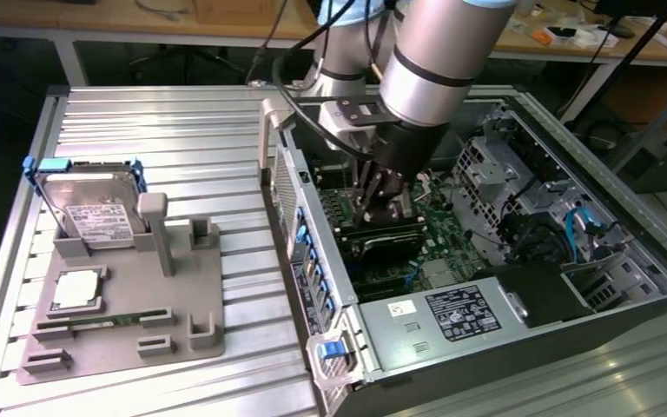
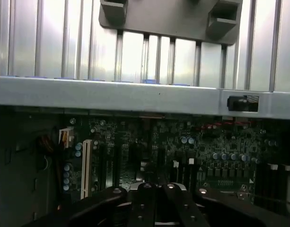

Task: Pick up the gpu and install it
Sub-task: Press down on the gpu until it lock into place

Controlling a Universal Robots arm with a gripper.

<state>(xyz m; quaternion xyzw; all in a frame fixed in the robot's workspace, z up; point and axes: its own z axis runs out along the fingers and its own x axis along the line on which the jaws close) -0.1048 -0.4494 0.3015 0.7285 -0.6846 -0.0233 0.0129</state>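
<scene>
Pressing claw (image 1: 382, 207), fingers pinched together, onto black gpu (image 1: 386, 234) standing on edge on green motherboard (image 1: 444, 239) inside open grey computer case (image 1: 565, 287); risking, likely, connector damage if misaligned.

One open computer case (image 1: 611, 217), one hard drive (image 1: 93, 207), one grey holder tray (image 1: 136, 287), one gripper (image 1: 382, 208).

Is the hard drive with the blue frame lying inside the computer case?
No, the hard drive stands in the grey holder on the table, outside the computer case.

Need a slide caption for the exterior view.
Gripper lowered into the open PC case over the motherboard; hard drive stands in gray fixture.
</scene>
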